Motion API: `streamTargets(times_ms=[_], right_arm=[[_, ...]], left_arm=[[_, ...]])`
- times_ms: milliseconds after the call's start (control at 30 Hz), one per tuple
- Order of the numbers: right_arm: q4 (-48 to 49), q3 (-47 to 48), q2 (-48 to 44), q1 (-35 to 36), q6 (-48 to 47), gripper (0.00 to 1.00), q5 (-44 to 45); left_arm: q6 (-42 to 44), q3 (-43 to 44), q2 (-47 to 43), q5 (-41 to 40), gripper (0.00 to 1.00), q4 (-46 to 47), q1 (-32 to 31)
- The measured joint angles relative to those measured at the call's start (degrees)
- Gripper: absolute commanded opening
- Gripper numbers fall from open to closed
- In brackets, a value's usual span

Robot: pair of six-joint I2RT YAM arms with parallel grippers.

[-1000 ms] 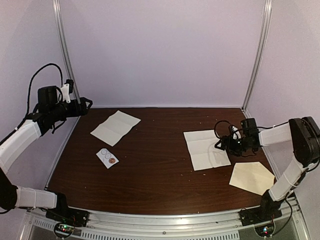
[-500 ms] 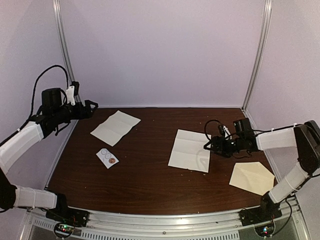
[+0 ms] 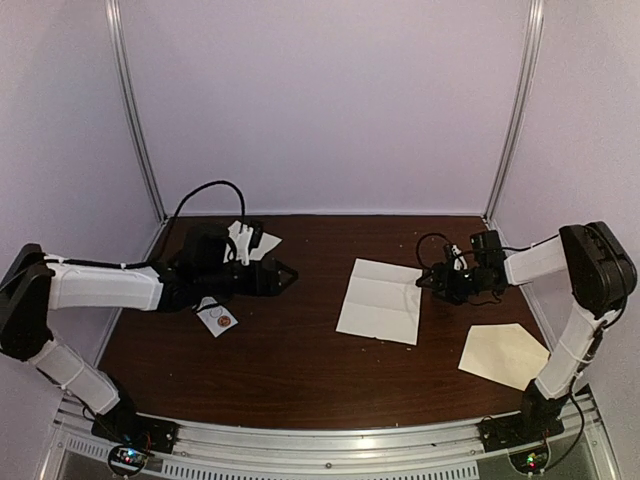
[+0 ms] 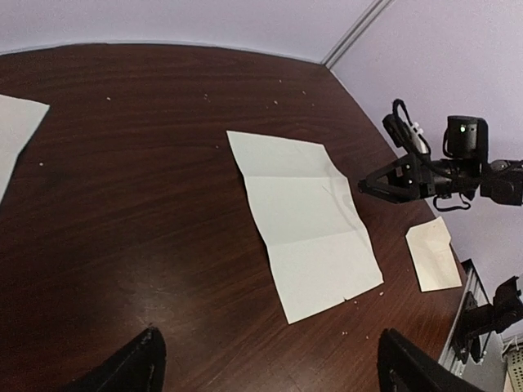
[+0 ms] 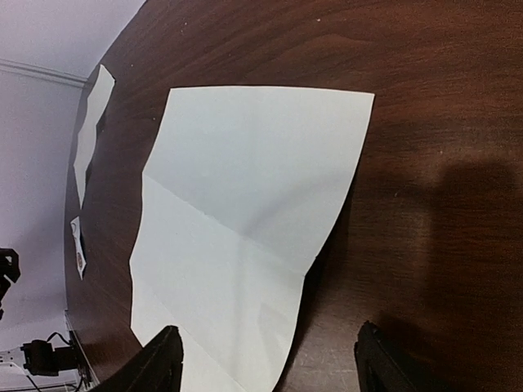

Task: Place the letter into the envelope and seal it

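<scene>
while r gripper (image 3: 435,282) gapes nr letter (image 3: 380,300), envelope (image 3: 505,355) (cream) lies apart.

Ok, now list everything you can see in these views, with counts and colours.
centre sheet: one, white, creased, lying flat right of the table's middle
back-left sheet: one, white, far left of the table, partly hidden by the left arm
envelope: one, cream, near right corner, apart from the centre sheet
sticker card: one, white with round stickers, left side
table: one, dark brown wood
left gripper: one, black, open, over the left half
right gripper: one, black, open, by the centre sheet's right edge
</scene>
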Motion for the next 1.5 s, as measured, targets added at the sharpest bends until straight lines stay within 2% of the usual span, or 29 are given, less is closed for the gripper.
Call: streamTargets(times_ms=[200,433,800,1100,1500], right_arm=[[1.68,1.57,3.80,0.00,-0.20,0.67,-1.70],[4.07,1.62,5.09,0.00,1.07,0.58,-3.06],[8.31,1.64,7.15,1.29,3.52,0.54,-3.34],[12.76,1.73,9.22,3.43,6.60,0.45,-3.98],[19.91,1.57,10.54,5.25,13.11,0.23,-6.32]], left_arm=[[-2.69,6.56,13.07,0.92,0.71,3.85,-6.71],[-5.25,10.27,22.23,3.87,0.48,9.20,-7.37],[-6.25,14.67,32.87,6.40,0.41,10.43,-7.85],[-6.34,18.38,39.71,8.28,0.31,10.86,-8.00],[-6.10,20.20,41.35,9.07,0.27,10.91,-8.33]])
